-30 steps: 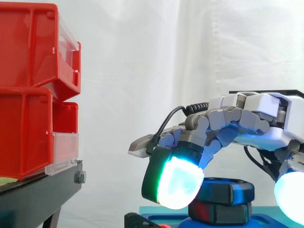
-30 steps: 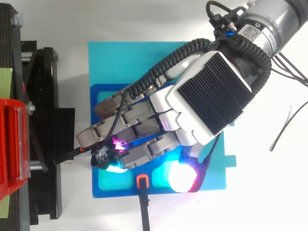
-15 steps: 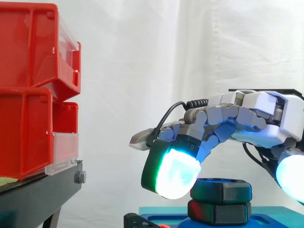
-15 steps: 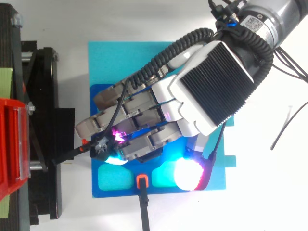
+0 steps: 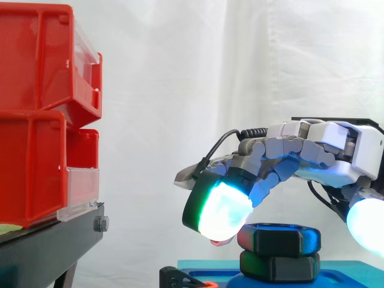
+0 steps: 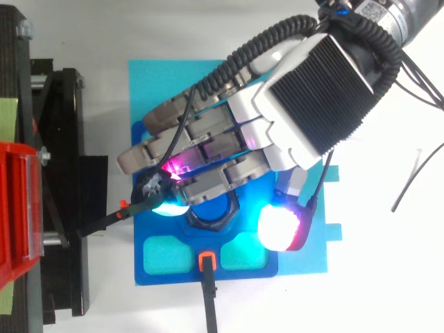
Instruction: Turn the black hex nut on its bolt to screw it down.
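over the black hex nut (image 5: 279,238), hand (image 6: 277,132) hovers, fingers curled, thumb clear of it, grasping nothing.

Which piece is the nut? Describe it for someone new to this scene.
Right of the red bins lies a blue plate. Under the hand, two black hex pieces stack on it; the nut is the upper one, not the lower piece.

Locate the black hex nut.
The black hex nut sits lower centre in the top view, on the blue base beneath the hand; bottom right in the side view.
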You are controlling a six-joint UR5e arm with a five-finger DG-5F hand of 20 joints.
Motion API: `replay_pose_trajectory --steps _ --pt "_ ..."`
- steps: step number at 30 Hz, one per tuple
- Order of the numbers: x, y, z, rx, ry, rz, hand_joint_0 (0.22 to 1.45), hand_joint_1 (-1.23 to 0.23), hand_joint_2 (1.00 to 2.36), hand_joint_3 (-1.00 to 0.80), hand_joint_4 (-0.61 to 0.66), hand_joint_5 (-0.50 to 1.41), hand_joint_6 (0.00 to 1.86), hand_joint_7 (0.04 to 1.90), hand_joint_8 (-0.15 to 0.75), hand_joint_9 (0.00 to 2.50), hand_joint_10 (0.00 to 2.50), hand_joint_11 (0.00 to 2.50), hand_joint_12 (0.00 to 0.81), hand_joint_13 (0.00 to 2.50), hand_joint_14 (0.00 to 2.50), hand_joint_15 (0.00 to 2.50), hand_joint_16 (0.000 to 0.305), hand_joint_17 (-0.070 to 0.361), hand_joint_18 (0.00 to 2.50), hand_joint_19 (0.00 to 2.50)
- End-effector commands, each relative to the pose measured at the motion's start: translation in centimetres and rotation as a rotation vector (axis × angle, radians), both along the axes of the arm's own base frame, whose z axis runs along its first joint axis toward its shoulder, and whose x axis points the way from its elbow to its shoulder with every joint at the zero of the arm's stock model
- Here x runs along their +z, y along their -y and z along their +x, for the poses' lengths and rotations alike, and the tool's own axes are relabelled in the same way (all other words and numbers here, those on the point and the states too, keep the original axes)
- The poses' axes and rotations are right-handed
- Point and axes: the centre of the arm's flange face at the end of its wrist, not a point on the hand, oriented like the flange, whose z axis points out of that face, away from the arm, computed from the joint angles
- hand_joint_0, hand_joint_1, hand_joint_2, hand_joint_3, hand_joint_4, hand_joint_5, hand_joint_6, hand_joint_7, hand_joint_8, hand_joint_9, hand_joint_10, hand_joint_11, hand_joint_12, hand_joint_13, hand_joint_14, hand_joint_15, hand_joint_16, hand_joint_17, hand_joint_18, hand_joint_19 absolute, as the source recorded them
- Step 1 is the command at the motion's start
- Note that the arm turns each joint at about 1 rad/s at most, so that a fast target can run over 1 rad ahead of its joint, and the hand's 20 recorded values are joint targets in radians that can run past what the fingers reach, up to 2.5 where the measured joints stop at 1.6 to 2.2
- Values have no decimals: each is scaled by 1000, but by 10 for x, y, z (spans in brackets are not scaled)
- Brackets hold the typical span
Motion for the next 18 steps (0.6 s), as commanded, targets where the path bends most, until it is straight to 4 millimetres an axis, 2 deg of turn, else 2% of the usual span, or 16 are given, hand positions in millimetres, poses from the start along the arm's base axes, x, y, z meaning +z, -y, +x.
replay_pose_trajectory --steps 1,11,18 --pt "0 7 -2 0 2 -4 442 -316 1000 -500 312 -86 501 1079 335 786 13 400 354 418 5 129 59 132 489 541" --pt "2 26 -8 11 17 -10 437 -312 1000 -500 318 -88 501 1066 337 791 11 413 358 422 5 124 59 134 501 540" --pt "4 29 -8 24 14 5 437 -310 1000 -500 320 -88 501 1064 337 791 11 409 355 422 5 124 59 134 502 540"
